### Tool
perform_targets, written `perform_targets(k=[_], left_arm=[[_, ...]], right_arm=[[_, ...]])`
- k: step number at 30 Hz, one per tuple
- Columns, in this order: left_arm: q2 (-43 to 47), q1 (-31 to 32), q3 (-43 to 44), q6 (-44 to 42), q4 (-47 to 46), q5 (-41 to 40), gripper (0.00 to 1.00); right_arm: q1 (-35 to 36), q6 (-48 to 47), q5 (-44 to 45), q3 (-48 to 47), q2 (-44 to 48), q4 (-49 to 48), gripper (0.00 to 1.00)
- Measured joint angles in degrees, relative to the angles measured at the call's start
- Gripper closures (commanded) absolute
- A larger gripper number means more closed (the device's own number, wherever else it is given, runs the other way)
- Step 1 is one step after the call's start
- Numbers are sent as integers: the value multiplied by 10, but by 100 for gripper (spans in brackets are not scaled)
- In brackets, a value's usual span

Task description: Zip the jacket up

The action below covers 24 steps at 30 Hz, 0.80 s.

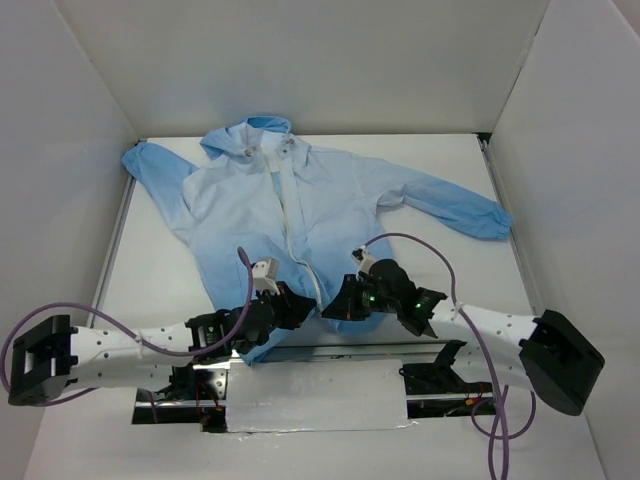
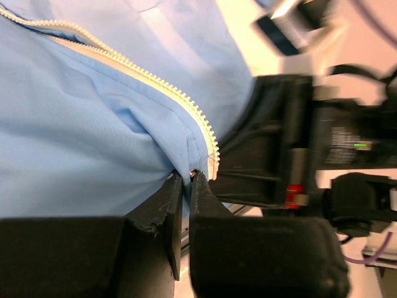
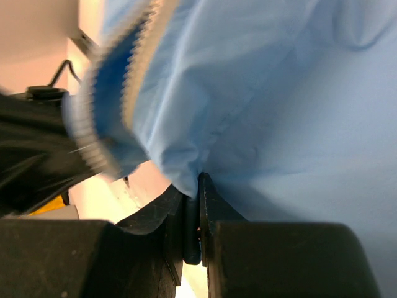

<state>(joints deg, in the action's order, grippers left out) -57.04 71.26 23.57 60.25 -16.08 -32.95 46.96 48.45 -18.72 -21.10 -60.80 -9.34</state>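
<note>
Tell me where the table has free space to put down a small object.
Bare table lies between the right-hand sleeve and the right arm, and between the jacket body and the left wall. It is crowded at the hem, where the left gripper and right gripper both pinch the fabric.

1. My left gripper (image 1: 296, 304) and right gripper (image 1: 337, 304) sit almost nose to nose at lower centre of the top view, each blocking the other.
2. The jacket (image 1: 300, 205) covers the table (image 1: 455, 285) centre. Bare surface shows at lower left and right.
3. White walls (image 1: 60, 150) close in the left, right and top.
</note>
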Motion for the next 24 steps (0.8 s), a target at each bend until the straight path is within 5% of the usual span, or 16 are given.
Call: perform_targets(k=[16,24], left_arm=[[198,-2,-40,-2,105,-2,100],[207,-2,-45,-1,103,-13,100]], right_arm=[[0,28,-16,-6,-183,-93,100],[5,58,-40,30,-97,-162,100]])
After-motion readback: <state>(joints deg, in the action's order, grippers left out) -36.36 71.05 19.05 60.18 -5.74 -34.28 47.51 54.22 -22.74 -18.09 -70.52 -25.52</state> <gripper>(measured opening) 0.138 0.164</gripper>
